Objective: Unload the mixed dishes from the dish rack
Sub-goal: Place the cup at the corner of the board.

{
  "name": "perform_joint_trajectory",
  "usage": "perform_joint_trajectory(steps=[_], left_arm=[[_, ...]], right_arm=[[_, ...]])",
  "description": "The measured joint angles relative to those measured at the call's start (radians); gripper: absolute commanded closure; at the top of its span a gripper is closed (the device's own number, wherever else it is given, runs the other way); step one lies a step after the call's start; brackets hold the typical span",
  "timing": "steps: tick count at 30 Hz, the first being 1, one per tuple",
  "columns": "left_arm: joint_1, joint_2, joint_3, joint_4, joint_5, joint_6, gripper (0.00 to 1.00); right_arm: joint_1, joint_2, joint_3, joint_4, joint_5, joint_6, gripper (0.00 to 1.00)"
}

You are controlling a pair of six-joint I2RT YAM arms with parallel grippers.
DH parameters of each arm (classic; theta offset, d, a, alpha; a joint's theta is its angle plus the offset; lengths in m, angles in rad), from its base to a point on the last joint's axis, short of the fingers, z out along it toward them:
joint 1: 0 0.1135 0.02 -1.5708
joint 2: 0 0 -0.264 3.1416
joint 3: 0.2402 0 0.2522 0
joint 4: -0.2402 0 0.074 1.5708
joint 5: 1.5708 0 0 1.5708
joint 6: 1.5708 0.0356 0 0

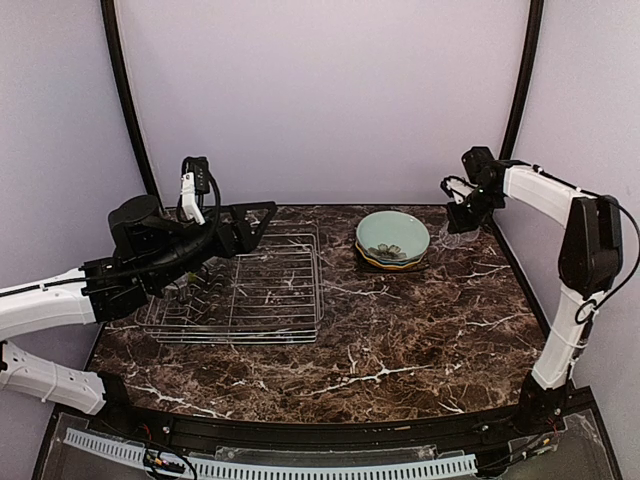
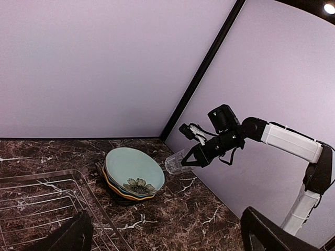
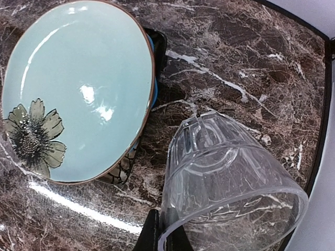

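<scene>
The right hand (image 2: 194,156) grips a clear ribbed glass (image 3: 230,178) above the far right corner of the tabletop (image 1: 400,350), beside the stacked plates (image 1: 392,238). The left hand (image 1: 252,222) hangs open over the dish rack (image 1: 280,300) near the left edge.

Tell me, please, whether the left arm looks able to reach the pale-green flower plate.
Probably yes: the open left gripper faces the flower plate across bare marble; the right gripper holds its ribbed glass aside.

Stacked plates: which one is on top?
The pale-green flower plate; the blue plate, yellow plate and black square plate show only edges beneath it.
</scene>
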Motion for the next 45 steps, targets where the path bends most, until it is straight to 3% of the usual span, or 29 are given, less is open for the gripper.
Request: perform_joint_trajectory(steps=[7,23,31,39,45], left_arm=[[0.0,-0.026,-0.003,-0.014,-0.007,-0.014,0.01],[0.0,-0.031,-0.014,-0.016,-0.032,-0.021,0.01],[0.0,-0.054,-0.022,-0.031,-0.065,-0.021,0.01],[0.0,-0.087,-0.022,-0.126,-0.165,-0.021,0.01],[0.002,-0.165,-0.012,-0.335,-0.33,-0.042,0.01]], right_arm=[[-0.001,0.102,0.046,-0.038,0.01,-0.02,1.0],[0.014,0.172,0.08,-0.076,0.049,-0.035,1.0],[0.035,0.186,0.1,-0.075,0.056,-0.051,0.64],[0.043,0.184,0.11,-0.075,0.048,-0.045,0.46],[0.046,0.151,0.098,-0.065,0.028,-0.046,0.33]])
